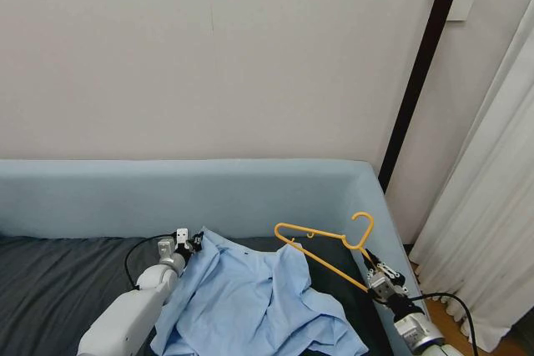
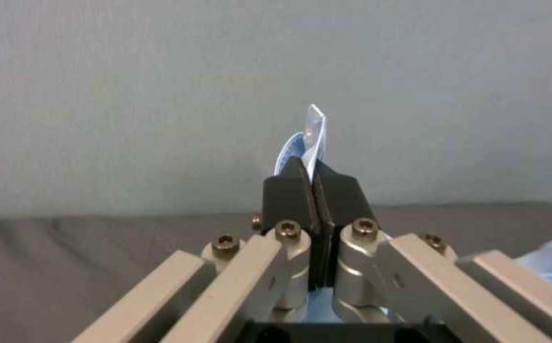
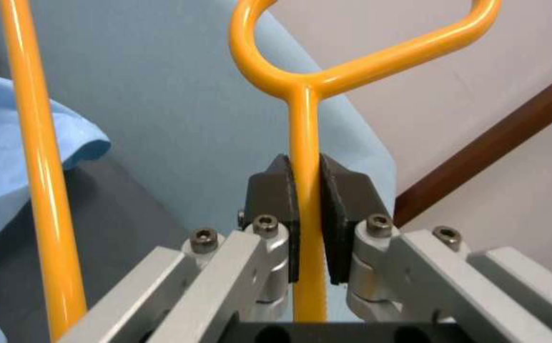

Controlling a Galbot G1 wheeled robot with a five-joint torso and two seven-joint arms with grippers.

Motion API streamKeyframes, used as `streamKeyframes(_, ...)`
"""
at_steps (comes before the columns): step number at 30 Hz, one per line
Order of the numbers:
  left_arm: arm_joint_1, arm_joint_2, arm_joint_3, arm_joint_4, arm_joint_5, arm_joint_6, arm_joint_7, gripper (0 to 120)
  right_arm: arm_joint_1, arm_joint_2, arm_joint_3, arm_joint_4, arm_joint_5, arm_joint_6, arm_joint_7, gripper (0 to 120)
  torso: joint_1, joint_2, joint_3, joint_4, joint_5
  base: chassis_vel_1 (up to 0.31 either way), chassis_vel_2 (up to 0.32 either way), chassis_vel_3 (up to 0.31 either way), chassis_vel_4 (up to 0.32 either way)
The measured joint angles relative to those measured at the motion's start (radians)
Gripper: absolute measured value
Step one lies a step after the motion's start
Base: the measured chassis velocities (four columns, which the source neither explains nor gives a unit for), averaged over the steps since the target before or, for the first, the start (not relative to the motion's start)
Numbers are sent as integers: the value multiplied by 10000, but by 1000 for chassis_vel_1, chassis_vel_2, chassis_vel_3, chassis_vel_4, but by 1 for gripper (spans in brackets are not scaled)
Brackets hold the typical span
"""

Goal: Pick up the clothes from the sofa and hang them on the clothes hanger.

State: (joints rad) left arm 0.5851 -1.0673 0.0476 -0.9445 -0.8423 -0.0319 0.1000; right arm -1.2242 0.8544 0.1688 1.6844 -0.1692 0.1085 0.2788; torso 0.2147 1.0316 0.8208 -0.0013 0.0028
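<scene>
Blue shirt [image 1: 250, 306] crumpled on sofa [image 1: 167, 193] seat, near right end. Head view gives layout: left gripper [image 1: 193, 242] at shirt's upper left edge, right gripper [image 1: 373, 275] by sofa's right side, orange hanger [image 1: 321, 249] tilted between it and shirt, far end touching cloth. Wrist views add grip detail: left pads [image 2: 287, 196] pinched tight on thin fold of shirt; right pads [image 3: 271, 196] clamped on hanger stem below hook

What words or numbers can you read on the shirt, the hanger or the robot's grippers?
There are none to read.
The light blue shirt, the orange hanger and the sofa are plain.
The left gripper, shut on the shirt, and the right gripper, shut on the hanger, show no lettering.
</scene>
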Motion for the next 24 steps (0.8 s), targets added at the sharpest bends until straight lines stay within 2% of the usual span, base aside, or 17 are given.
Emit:
streamKeyframes(1,134,226,49,-433,-45,18,-32,0,4,9,-39,-14,-55,10,-3,6,0,0,0,2,-2,0,0,0,0)
streamKeyframes(2,134,226,49,-433,-45,18,-32,0,4,9,-39,-14,-55,10,-3,6,0,0,0,2,-2,0,0,0,0)
streamKeyframes(7,766,1231,79,-2250,-157,105,-154,0,79,45,-250,-10,-231,54,-31,6,0,0,0,-1,-2,0,0,0,0)
streamKeyframes(8,766,1231,79,-2250,-157,105,-154,0,79,45,-250,-10,-231,54,-31,6,0,0,0,-1,-2,0,0,0,0)
streamKeyframes(12,1083,1796,43,-3408,-186,148,-200,0,60,115,-393,67,-499,55,42,6,0,0,0,1,-1,0,0,0,0)
streamKeyframes(13,1083,1796,43,-3408,-186,148,-200,0,60,115,-393,67,-499,55,42,6,0,0,0,1,-1,0,0,0,0)
streamKeyframes(16,1608,2194,-213,-4475,-192,213,-252,0,91,82,-610,192,-687,55,47,6,0,1,0,-5,-2,0,0,0,0)
streamKeyframes(17,1608,2194,-213,-4475,-192,213,-252,0,91,82,-610,192,-687,55,47,6,0,1,0,-5,-2,0,0,0,0)
streamKeyframes(20,2183,2585,-459,-5440,-197,226,-272,0,166,97,-840,255,-954,55,59,6,0,1,0,4,-1,0,0,0,0)
streamKeyframes(21,2183,2585,-459,-5440,-197,226,-272,0,166,97,-840,255,-954,55,59,6,0,1,0,4,-1,0,0,0,0)
streamKeyframes(24,2738,2893,-815,-6197,-183,242,-303,0,314,172,-1151,257,-1169,48,61,6,0,1,0,1,-3,0,0,0,0)
